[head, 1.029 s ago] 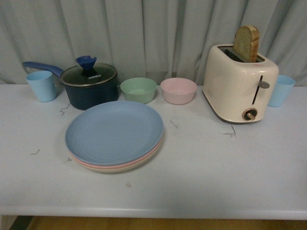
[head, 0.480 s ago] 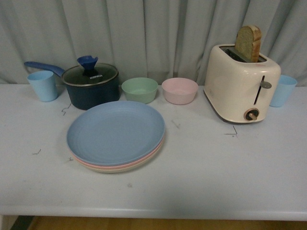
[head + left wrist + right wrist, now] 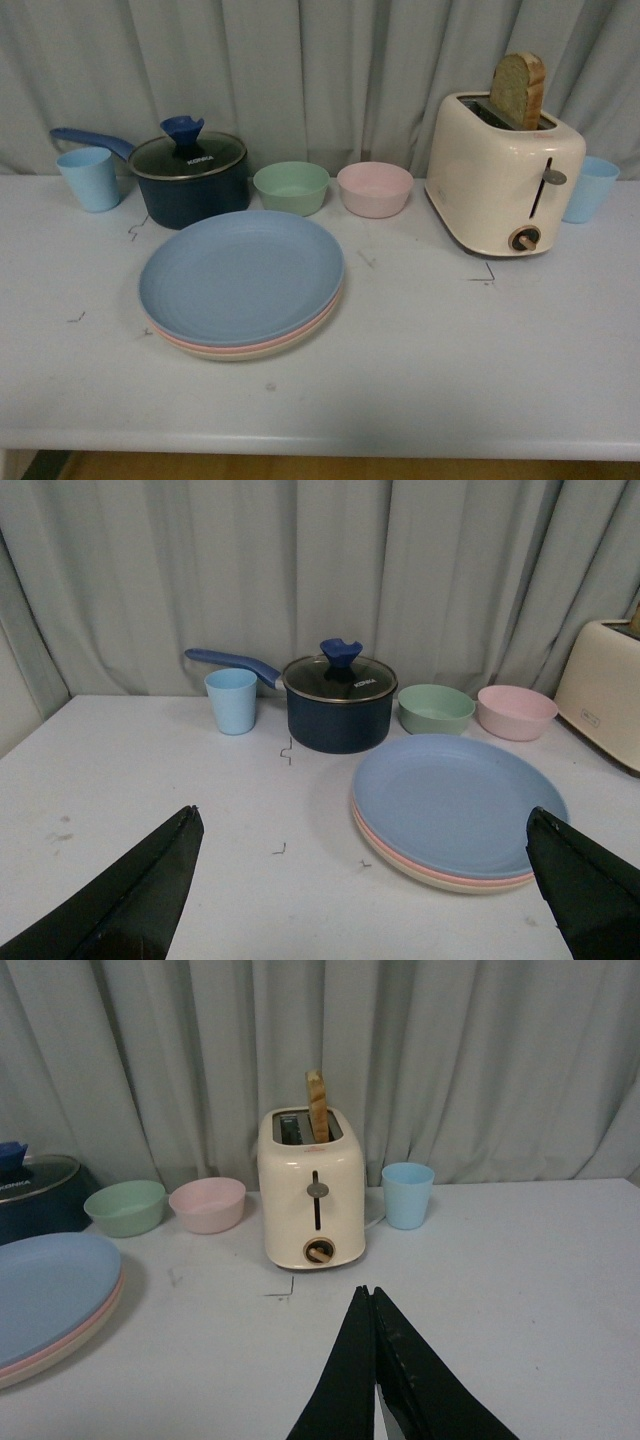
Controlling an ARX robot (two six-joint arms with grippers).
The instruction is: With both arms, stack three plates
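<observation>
The three plates sit in one stack on the table's left-centre. The blue plate is on top, the pink plate shows as a rim under it, and the beige plate is at the bottom. The stack also shows in the left wrist view and at the edge of the right wrist view. Neither arm shows in the front view. My left gripper is open and empty, its fingers wide apart, back from the stack. My right gripper is shut and empty, above bare table before the toaster.
A dark pot with a glass lid and a blue cup stand at the back left. A green bowl and a pink bowl stand behind the stack. A cream toaster with bread and another blue cup stand at the right.
The front view has shifted very slightly; the plates and other objects have not moved on the table.
</observation>
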